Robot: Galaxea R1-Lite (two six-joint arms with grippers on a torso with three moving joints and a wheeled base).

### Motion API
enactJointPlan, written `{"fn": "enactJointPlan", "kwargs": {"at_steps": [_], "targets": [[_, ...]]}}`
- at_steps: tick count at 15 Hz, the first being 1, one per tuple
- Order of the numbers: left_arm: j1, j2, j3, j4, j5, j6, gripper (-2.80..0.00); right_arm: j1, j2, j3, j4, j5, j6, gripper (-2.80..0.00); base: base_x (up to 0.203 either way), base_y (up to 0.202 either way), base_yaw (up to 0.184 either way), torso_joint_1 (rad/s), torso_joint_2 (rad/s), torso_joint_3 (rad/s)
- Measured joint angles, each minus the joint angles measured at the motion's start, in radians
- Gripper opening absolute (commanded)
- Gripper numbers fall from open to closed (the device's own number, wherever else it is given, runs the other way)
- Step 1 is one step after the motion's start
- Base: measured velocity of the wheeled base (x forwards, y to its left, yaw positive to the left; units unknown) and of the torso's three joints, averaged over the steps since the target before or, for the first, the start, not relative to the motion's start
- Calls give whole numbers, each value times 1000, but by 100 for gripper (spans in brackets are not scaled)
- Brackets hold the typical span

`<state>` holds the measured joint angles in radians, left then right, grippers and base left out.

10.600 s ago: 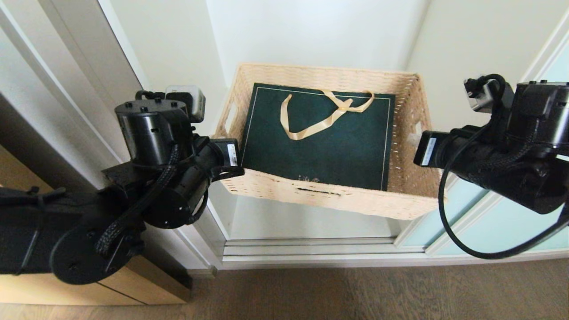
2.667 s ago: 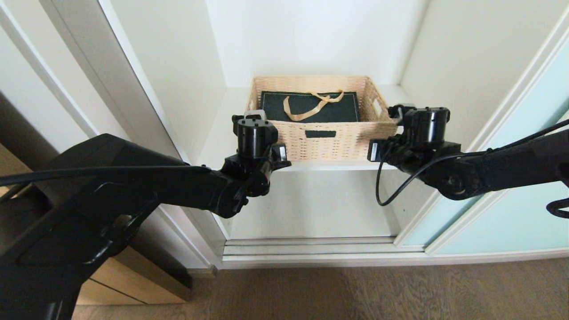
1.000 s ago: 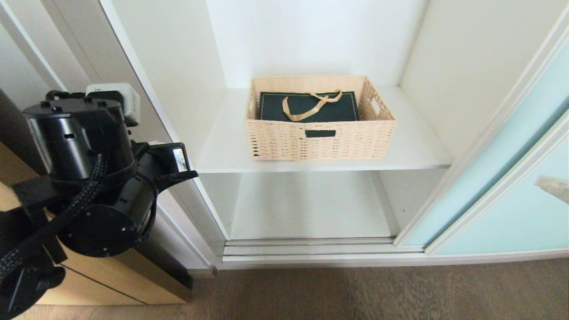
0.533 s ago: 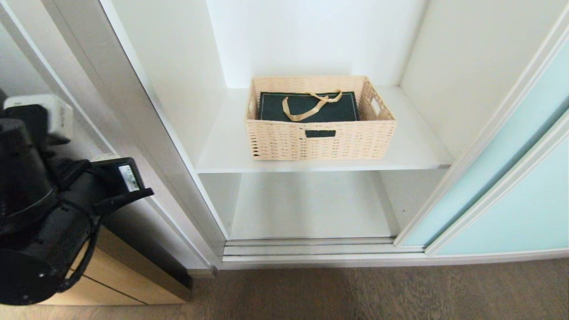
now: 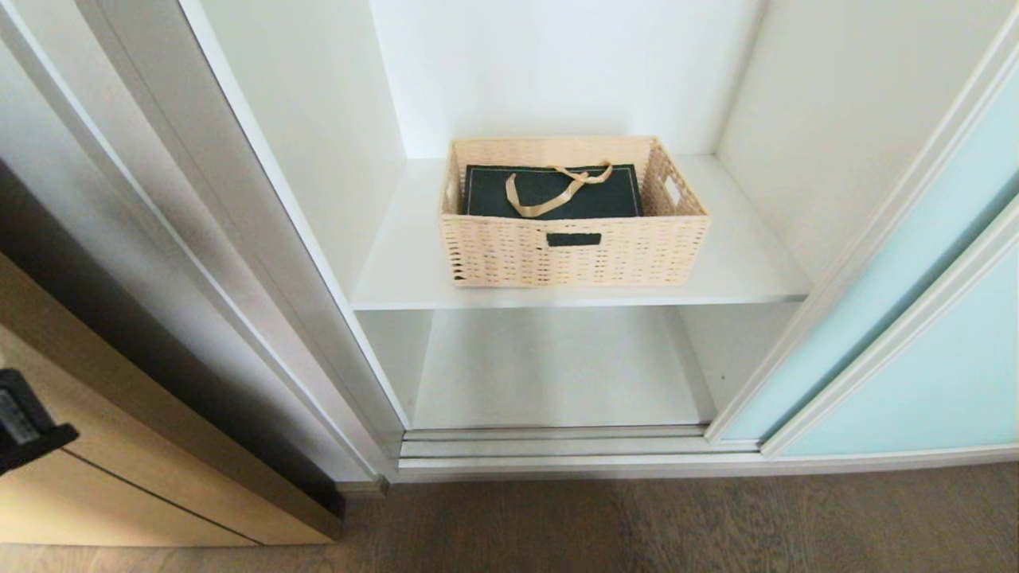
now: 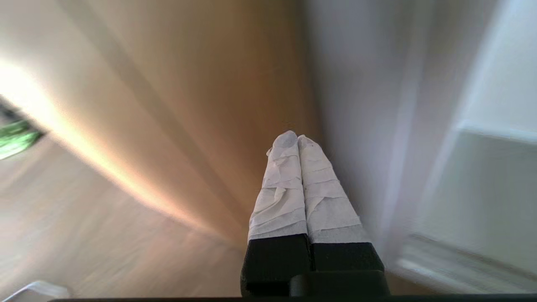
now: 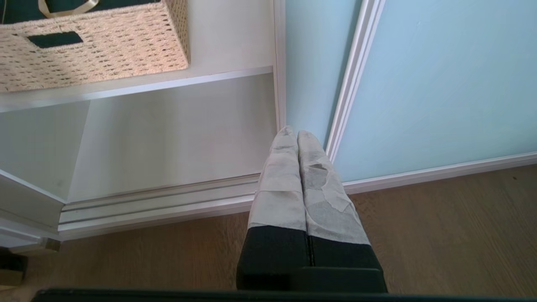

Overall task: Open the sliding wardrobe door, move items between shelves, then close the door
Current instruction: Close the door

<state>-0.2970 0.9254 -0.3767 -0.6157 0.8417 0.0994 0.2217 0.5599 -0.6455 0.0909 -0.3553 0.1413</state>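
Observation:
A tan wicker basket (image 5: 573,239) (image 7: 88,50) stands on the upper white shelf (image 5: 740,270) (image 7: 230,54) of the open wardrobe. Flat inside it lies a dark green gift bag (image 5: 553,191) with a gold ribbon handle. The lower shelf (image 5: 557,366) (image 7: 176,130) is bare. The sliding wardrobe door (image 5: 923,350) (image 7: 440,84), pale blue-green glass in a white frame, stands slid to the right. My left gripper (image 6: 297,140) is shut and empty, off to the left by the wood cabinet. My right gripper (image 7: 295,133) is shut and empty, low in front of the door's edge.
A light wood cabinet front (image 5: 119,446) stands left of the wardrobe, with a dark part of my left arm (image 5: 24,434) at the picture's edge. The door track (image 5: 557,446) runs along the brown wood floor (image 5: 637,517).
Both arms have pulled back from the basket. Over the last second the left arm has moved off to the left, almost out of the head view. The basket has stayed on the upper shelf.

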Motion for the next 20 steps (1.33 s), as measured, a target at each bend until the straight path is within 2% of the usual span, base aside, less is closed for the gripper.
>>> {"fn": "enactJointPlan", "kwargs": {"at_steps": [3, 7, 11, 13, 15, 17, 20], "targets": [[84, -140, 143, 1, -3, 24, -280, -2, -17, -6, 0, -3, 1, -280, 0, 0, 0, 0, 0, 0], [234, -328, 295, 30, -13, 56, -280, -13, -28, -4, 0, -5, 3, -280, 0, 0, 0, 0, 0, 0], [294, -497, 340, 116, -15, 61, -280, -14, -30, 47, 2, 9, 2, -280, 0, 0, 0, 0, 0, 0], [320, -585, 340, 197, -42, 76, -280, -14, -35, 66, 1, 10, 2, -280, 0, 0, 0, 0, 0, 0], [330, -640, 340, 263, -132, 89, -280, -14, -35, 75, 1, 10, 1, -280, 0, 0, 0, 0, 0, 0], [331, -679, 338, 335, -288, 88, -280, -14, -36, 93, 1, 10, 1, -280, 0, 0, 0, 0, 0, 0], [315, -778, 359, 435, -478, 96, -280, -14, -44, 104, 1, 9, 1, -280, 0, 0, 0, 0, 0, 0]]}}
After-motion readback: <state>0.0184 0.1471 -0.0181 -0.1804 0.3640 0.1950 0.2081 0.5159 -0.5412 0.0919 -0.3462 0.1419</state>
